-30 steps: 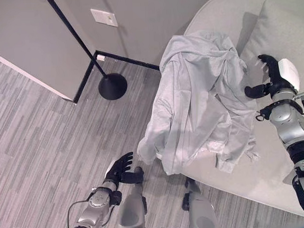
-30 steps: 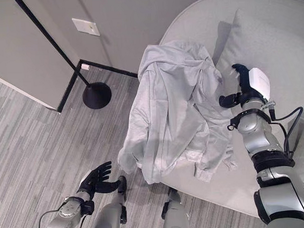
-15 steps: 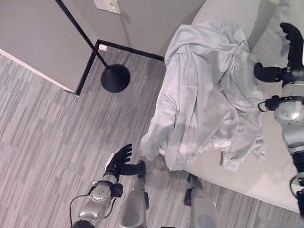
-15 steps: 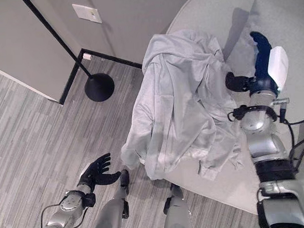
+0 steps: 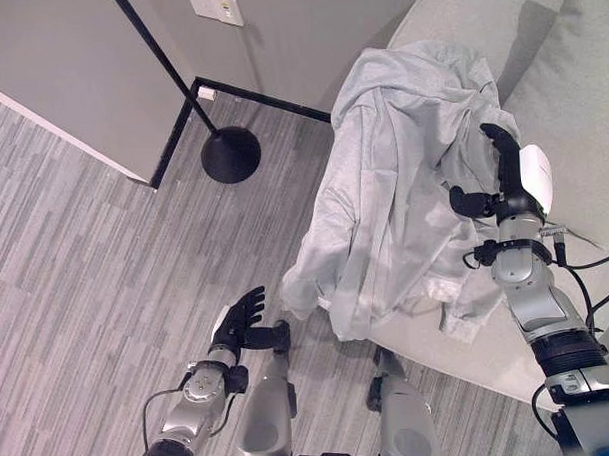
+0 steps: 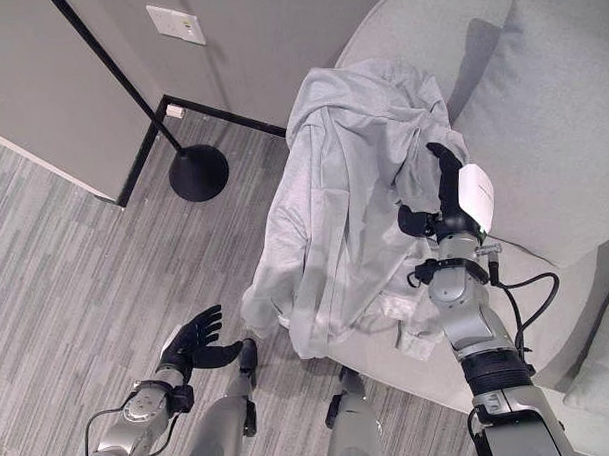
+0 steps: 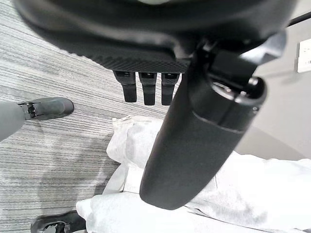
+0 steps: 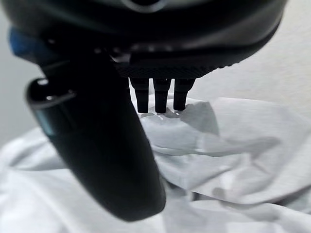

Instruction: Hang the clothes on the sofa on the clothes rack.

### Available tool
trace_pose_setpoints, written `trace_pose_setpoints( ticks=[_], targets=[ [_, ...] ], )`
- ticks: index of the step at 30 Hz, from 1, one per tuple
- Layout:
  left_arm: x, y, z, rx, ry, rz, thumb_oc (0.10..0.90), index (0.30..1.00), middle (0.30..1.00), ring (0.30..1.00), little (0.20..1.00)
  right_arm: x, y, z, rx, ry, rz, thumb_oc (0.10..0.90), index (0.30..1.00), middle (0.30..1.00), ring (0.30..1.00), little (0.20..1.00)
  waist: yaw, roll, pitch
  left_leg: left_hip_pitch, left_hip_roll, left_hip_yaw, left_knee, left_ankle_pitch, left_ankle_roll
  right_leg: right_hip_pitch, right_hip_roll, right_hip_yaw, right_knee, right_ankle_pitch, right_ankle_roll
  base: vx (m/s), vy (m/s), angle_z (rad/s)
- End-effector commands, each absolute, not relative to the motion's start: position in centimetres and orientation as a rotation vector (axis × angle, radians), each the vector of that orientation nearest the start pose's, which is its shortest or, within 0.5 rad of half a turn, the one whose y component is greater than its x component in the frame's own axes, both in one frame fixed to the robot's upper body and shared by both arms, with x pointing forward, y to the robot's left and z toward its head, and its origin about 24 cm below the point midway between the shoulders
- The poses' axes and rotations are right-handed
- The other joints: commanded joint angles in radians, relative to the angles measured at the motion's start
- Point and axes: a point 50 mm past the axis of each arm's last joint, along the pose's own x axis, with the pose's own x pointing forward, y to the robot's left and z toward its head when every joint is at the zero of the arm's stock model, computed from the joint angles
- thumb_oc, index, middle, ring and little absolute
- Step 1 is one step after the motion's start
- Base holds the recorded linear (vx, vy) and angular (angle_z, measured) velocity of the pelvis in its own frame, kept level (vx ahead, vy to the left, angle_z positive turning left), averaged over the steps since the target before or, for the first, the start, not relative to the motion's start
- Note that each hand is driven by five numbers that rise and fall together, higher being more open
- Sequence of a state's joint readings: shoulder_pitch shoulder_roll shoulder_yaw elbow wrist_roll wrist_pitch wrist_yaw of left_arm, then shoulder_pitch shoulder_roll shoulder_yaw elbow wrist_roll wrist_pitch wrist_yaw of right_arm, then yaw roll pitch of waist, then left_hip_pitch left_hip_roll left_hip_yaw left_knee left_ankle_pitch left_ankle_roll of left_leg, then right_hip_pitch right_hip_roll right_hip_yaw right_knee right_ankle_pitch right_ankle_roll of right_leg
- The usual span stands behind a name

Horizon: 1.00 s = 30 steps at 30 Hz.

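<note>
**Grey garment draped over the sofa's edge, right hand spread above it**

Grey garment (image 5: 403, 185) lies crumpled over the rounded end of the light grey sofa (image 5: 549, 350), in the upper centre-right of the head views, with 2 long folds hanging down past the sofa's edge toward the striped grey floor (image 5: 75, 256). A cushion (image 6: 541, 130) leans against the sofa back at the upper right.

The right hand (image 5: 503, 176) sits right of centre, over the garment's right side, fingers straight and the thumb splayed out toward the cloth, holding nothing. In the right wrist view its fingers (image 8: 158, 97) reach to a ridge of the cloth; whether they touch it cannot be told.

The left hand (image 5: 243, 325) is low in the lower left of the frame, above the floor, spread wide and empty. In the left wrist view its fingers (image 7: 148, 87) point toward the hanging end of the garment (image 7: 141, 145), apart from it.

The clothes rack's round black base (image 5: 231, 155) stands on the floor in the upper left, near the wall, with its thin black pole (image 5: 158, 53) slanting up to the frame's top edge. A white wall plate (image 5: 215, 7) sits on the wall just right of the pole.
</note>
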State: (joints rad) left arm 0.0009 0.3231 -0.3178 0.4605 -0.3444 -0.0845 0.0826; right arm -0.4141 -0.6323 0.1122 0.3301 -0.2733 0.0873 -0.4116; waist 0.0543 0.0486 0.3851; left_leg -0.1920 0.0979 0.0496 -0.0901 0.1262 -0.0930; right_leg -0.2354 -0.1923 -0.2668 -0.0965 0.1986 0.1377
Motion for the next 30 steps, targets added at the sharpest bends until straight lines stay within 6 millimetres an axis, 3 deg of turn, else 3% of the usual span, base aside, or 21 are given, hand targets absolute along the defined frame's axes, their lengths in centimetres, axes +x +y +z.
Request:
trace_pose_setpoints(
  ticks=[1, 10, 21, 29, 30],
  targets=[
    [22.4, 18.5, -4.5, 0.114, 0.346, -0.073, 0.800, 0.900, 0.900, 0.900, 0.900, 32.9, -27.0, 19.0, -1.041, -0.420, -0.562, 0.800, 0.900, 0.900, 0.900, 0.900, 0.015, -0.063, -0.055, 0.028, -0.038, -0.028, 0.003, -0.128, 0.001, 0.013, -0.045, 0.061, 0.009, -0.044, 0.051, 0.00, 0.000, 0.00],
    [22.8, 18.8, -4.1, 0.120, 0.323, -0.053, 0.800, 0.900, 0.900, 0.900, 0.900, 32.6, -27.0, 20.3, -1.103, -0.481, -0.617, 0.800, 0.900, 0.900, 0.900, 0.900, 0.013, -0.065, -0.056, 0.021, -0.038, -0.028, 0.003, -0.129, 0.000, 0.008, -0.046, 0.061, 0.009, -0.042, 0.053, 0.00, 0.000, 0.00],
    [23.0, 18.5, -3.9, 0.119, 0.310, -0.064, 0.800, 0.900, 0.900, 0.900, 0.900, 33.8, -28.0, 19.8, -1.140, -0.387, -0.685, 0.800, 0.900, 0.900, 0.900, 0.900, 0.024, -0.067, -0.040, -0.008, -0.038, -0.032, 0.003, -0.117, -0.003, -0.018, -0.048, 0.063, 0.009, -0.034, 0.054, 0.00, 0.000, 0.00],
    [24.3, 18.9, -2.3, 0.128, 0.235, -0.048, 0.800, 0.900, 0.900, 0.900, 0.900, 35.1, -29.3, 22.4, -1.217, -0.373, -0.804, 0.800, 0.900, 0.900, 0.900, 0.900, 0.033, -0.058, -0.009, -0.087, -0.035, -0.040, 0.003, -0.091, -0.012, -0.086, -0.049, 0.061, 0.009, -0.016, 0.058, -0.02, 0.004, 0.02],
    [25.0, 19.4, -1.0, 0.121, 0.175, -0.028, 0.800, 0.900, 0.900, 0.900, 0.900, 35.8, -30.3, 23.1, -1.243, -0.319, -0.813, 0.400, 0.300, 0.300, 0.300, 0.300, 0.044, -0.049, 0.007, -0.132, -0.039, -0.048, 0.003, -0.077, -0.018, -0.123, -0.052, 0.062, 0.009, -0.006, 0.060, -0.07, 0.013, 0.19]
  ],
)
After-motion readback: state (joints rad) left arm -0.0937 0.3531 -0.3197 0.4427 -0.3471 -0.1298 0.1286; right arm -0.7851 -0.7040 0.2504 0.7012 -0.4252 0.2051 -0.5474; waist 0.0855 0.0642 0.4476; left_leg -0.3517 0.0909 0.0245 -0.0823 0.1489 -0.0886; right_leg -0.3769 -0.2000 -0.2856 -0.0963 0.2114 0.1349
